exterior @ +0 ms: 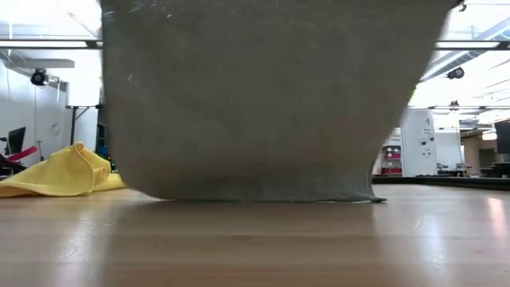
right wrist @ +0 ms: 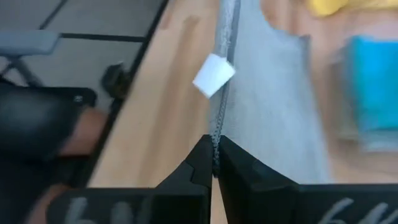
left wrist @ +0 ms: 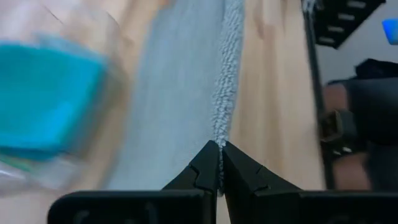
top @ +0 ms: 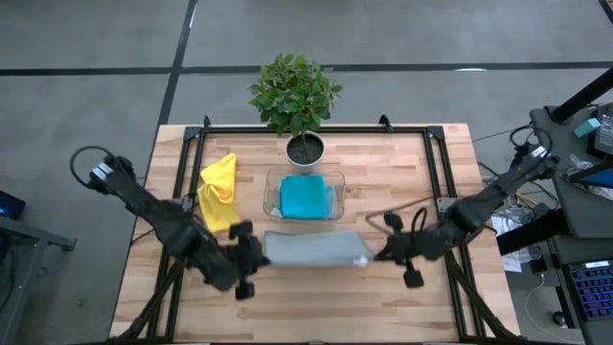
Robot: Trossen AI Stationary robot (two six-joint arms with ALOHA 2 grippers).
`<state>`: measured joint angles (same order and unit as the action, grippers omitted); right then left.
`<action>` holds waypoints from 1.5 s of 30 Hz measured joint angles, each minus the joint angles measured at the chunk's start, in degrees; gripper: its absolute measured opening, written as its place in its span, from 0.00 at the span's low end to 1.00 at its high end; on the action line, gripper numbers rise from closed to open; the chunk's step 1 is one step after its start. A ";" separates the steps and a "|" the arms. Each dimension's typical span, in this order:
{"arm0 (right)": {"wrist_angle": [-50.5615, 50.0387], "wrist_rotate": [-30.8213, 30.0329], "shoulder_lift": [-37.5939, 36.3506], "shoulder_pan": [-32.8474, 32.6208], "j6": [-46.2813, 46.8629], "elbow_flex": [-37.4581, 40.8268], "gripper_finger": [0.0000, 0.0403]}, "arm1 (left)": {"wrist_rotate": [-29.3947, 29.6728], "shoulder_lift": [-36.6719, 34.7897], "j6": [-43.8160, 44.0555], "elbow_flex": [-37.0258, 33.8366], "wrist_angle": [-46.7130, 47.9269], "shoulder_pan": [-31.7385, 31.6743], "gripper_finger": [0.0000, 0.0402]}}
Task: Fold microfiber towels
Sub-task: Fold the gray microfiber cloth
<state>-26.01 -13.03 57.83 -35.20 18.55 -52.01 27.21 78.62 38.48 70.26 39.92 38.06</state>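
Observation:
A grey towel (top: 316, 249) is held up between my two grippers at the table's middle, near the front. In the low view it hangs as a wide sheet (exterior: 255, 96), its lower edge (exterior: 255, 197) on the table. My left gripper (top: 260, 251) is shut on its left end and my right gripper (top: 374, 255) on its right end. A white tag (right wrist: 213, 74) sticks out of the held edge near my right gripper. A yellow towel (top: 218, 192) lies crumpled on the table at the left. A folded teal towel (top: 305, 196) lies in a clear tray (top: 271, 201). My left gripper pinches the grey towel's upper edge (left wrist: 218, 134) at its left corner between its two fingertips, coming slanted down from the table's left, along the edge. The edge runs straight away from the fingers, drawn taut. The cloth hangs below, its lower edge on the table. My right gripper pinches the same upper edge (right wrist: 216, 127) at the right corner between its two fingertips, coming slanted down from the table's right, along the edge. The edge runs straight and taut toward the other gripper. The cloth hangs below it.
A potted plant (top: 297, 96) stands at the table's far middle, just behind the clear tray. A black frame (top: 187, 144) runs along the table's left, far and right sides. Bare wood (top: 316, 307) lies in front of the grey towel.

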 joint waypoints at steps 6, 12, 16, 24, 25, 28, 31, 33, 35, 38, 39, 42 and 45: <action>11.64 1.65 7.66 -6.03 5.38 4.44 0.02 | -3.75 11.60 4.53 -0.02 -10.16 2.89 0.00; 15.57 8.23 17.09 -6.96 14.99 5.91 0.02 | -15.15 21.78 4.68 0.75 -23.69 2.90 0.00; 15.57 9.16 21.85 -6.51 16.85 5.99 0.02 | -16.48 24.41 4.68 0.86 -23.83 2.33 0.00; 9.92 7.74 21.48 -1.09 15.01 6.01 0.02 | -15.41 24.11 4.66 0.52 -12.58 -1.72 0.00; 8.39 6.83 21.19 -0.12 14.82 6.01 0.02 | -15.15 24.02 4.67 0.52 -10.92 -2.31 0.00; 3.81 4.54 20.74 2.69 13.69 6.04 0.02 | -14.34 24.01 4.68 0.48 -5.95 -4.16 0.00; 2.01 3.81 20.74 5.53 11.63 6.13 0.02 | -12.26 24.01 4.70 0.48 -2.01 -5.96 0.00; 2.01 3.62 20.73 7.26 10.04 6.23 0.02 | -11.85 24.01 4.70 0.48 0.03 -7.19 0.00; 1.86 2.65 20.92 8.92 8.72 6.24 0.02 | -11.81 24.01 4.70 0.37 0.93 -8.30 0.00; 1.72 2.28 21.06 11.10 7.03 6.32 0.02 | -11.80 24.01 4.68 0.22 2.22 -9.70 0.00; 1.72 2.26 21.17 11.68 6.50 6.32 0.02 | -11.66 24.01 4.68 0.22 2.57 -10.09 0.00; 1.68 2.31 21.60 12.92 4.94 6.32 0.02 | -10.64 24.03 4.68 0.00 3.19 -10.89 0.00; 1.67 2.33 22.43 13.62 4.26 6.32 0.02 | -10.21 24.05 4.65 -0.28 3.13 -11.37 0.00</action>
<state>-24.34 -10.70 80.26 -21.58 22.81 -45.69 16.99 102.67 43.13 69.98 43.06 26.69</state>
